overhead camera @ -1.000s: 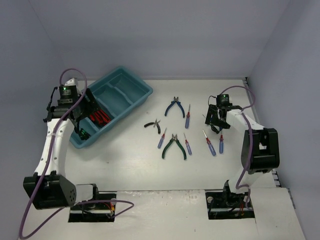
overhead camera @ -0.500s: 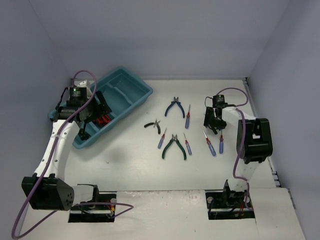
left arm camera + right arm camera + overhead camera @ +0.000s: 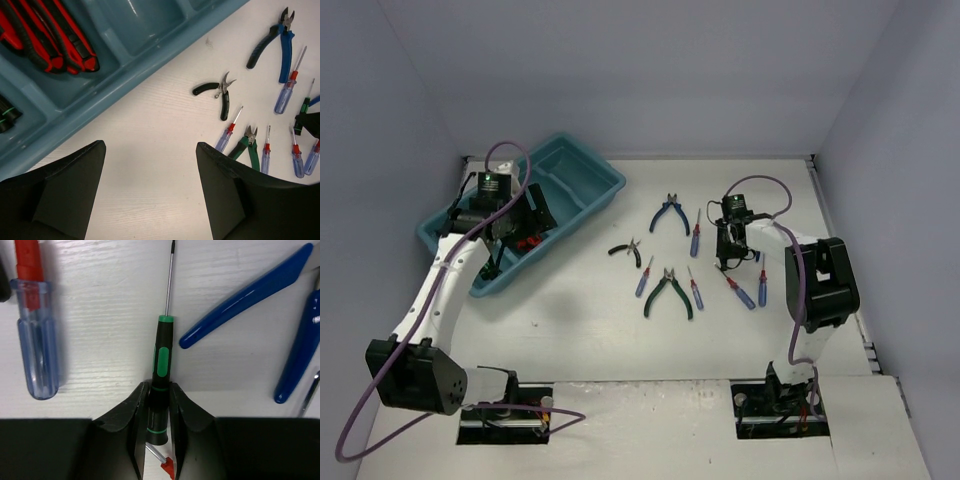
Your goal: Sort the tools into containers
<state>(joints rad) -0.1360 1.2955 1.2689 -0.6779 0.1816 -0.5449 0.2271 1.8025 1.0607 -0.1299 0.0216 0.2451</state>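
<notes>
My right gripper [image 3: 159,387] is shut on the black-and-green handle of a thin screwdriver [image 3: 161,357] that lies flat on the white table, its shaft pointing away. In the top view this gripper [image 3: 728,246] sits low, right of the blue pliers [image 3: 670,214]. My left gripper [image 3: 150,145] stands open and empty, hovering over the teal tray [image 3: 150,65]; the top view shows it [image 3: 525,225] at the tray's near side. Red-handled cutters [image 3: 55,40] lie in one tray compartment. Black pliers [image 3: 628,250] and green pliers [image 3: 668,292] lie mid-table.
Several clear-blue screwdrivers with red collars lie around the pliers, one [image 3: 36,340] just left of my right fingers and two [image 3: 740,290] near the right arm. Blue plier handles [image 3: 245,295] lie close on the right. Grey walls enclose the table.
My right gripper slid left and shut on the green screwdriver's handle. The left arm swung right over the tray, still open.
</notes>
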